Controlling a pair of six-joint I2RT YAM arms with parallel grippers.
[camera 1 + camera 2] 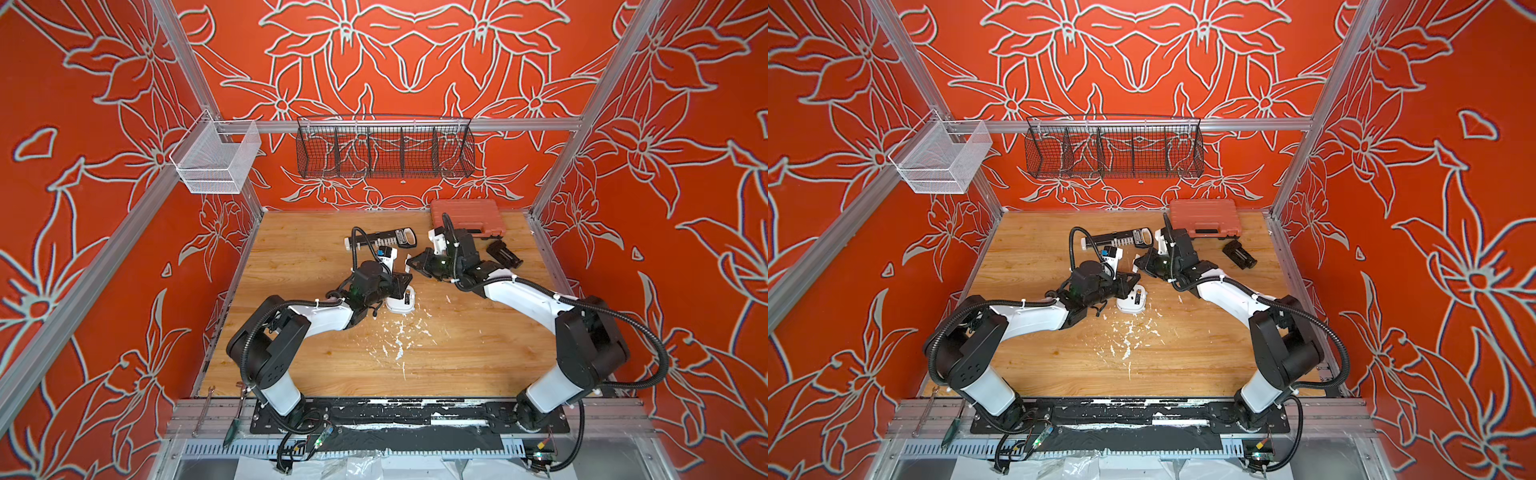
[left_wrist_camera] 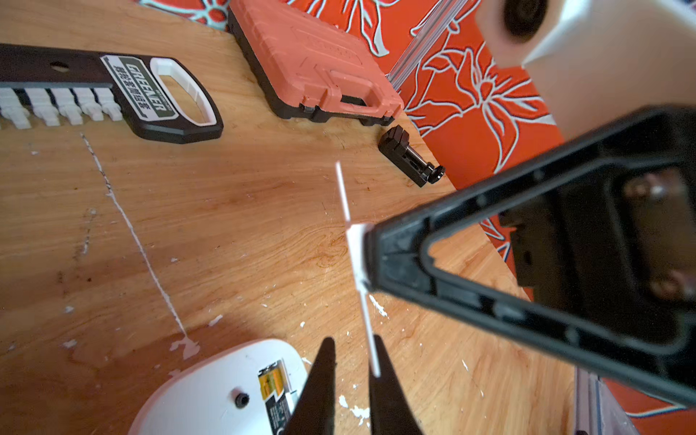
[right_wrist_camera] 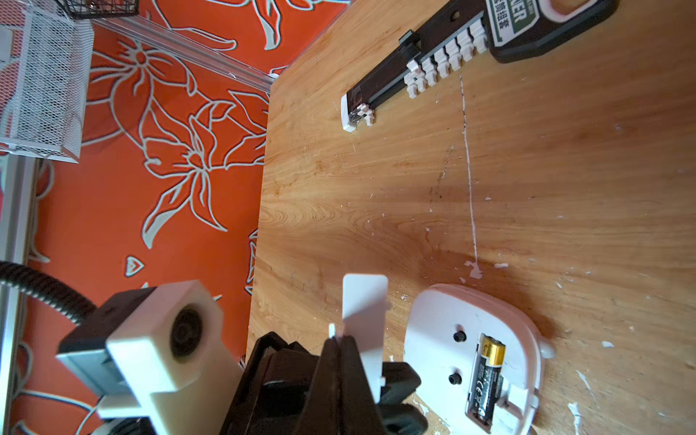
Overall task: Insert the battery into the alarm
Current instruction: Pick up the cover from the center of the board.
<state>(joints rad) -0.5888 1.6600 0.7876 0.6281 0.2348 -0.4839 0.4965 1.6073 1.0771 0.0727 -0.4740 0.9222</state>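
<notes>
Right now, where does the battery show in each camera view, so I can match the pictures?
In a top view: the battery is a dark sliver in the back slot of the alarm, mid-table.
In a top view: same slot, same place.
Left wrist: in the slot, yellow label showing.
Right wrist: in the slot, gold end visible.
Shared landmark: the long black-and-white tool.

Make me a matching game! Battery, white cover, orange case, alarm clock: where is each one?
1 battery
2 white cover
3 orange case
4 alarm

A held by the right end effector
B inside the alarm
C back-up on the table
D shut, at the table's far edge

Pairs: 1-B, 2-A, 3-D, 4-C
</notes>
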